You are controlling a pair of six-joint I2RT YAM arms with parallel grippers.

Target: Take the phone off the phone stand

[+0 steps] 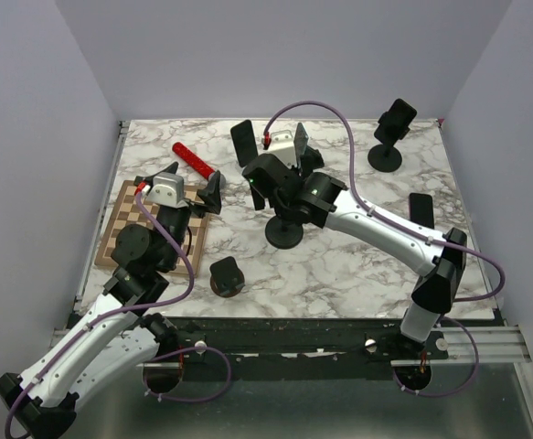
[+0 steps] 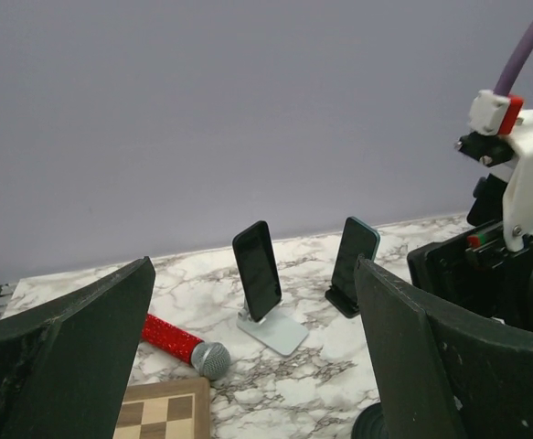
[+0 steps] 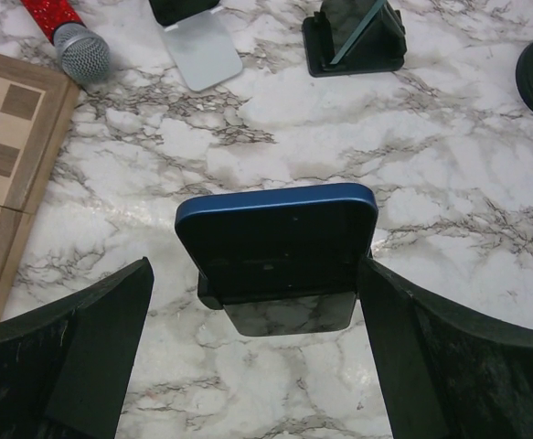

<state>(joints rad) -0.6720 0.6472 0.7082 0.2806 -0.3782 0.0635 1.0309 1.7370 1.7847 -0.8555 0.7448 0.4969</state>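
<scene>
In the right wrist view a dark phone with a blue edge leans on its black phone stand, seen from above. My right gripper is open and straddles it. The right fingertip sits close against the phone's side, and the left fingertip stands well clear. From the top the right gripper hangs over the stand's round black base and hides the phone. My left gripper is open and empty above the chessboard.
A second phone rests on a silver stand, and a teal-edged one stands beside it. A red microphone lies by the chessboard. Another phone on a round stand is at the back right, and a small black stand is near the front.
</scene>
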